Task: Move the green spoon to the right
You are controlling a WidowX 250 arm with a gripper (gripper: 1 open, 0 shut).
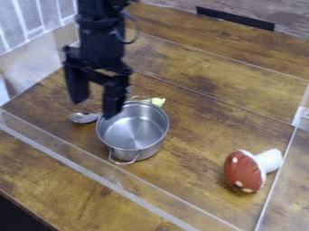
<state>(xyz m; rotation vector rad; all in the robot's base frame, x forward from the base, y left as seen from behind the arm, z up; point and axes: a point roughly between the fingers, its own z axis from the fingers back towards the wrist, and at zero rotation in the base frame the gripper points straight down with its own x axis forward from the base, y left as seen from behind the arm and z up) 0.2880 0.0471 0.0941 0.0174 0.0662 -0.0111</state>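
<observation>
The green spoon lies on the wooden table behind the steel pot point(133, 129). Its silver bowl point(83, 116) shows at the pot's left. The tip of its yellow-green handle point(157, 102) peeks out behind the pot's far rim; the stretch between is hidden by the pot and my fingers. My black gripper point(94, 97) points straight down and stands open just above the spoon's bowl end, one finger point(76, 88) on the left and the other point(114, 97) close to the pot's rim. Nothing is held between them.
A toy mushroom point(248, 169) with a red cap lies on its side at the front right. A clear acrylic wall point(72, 153) rims the table along the front and left. Bare wood point(223, 108) lies between pot and mushroom.
</observation>
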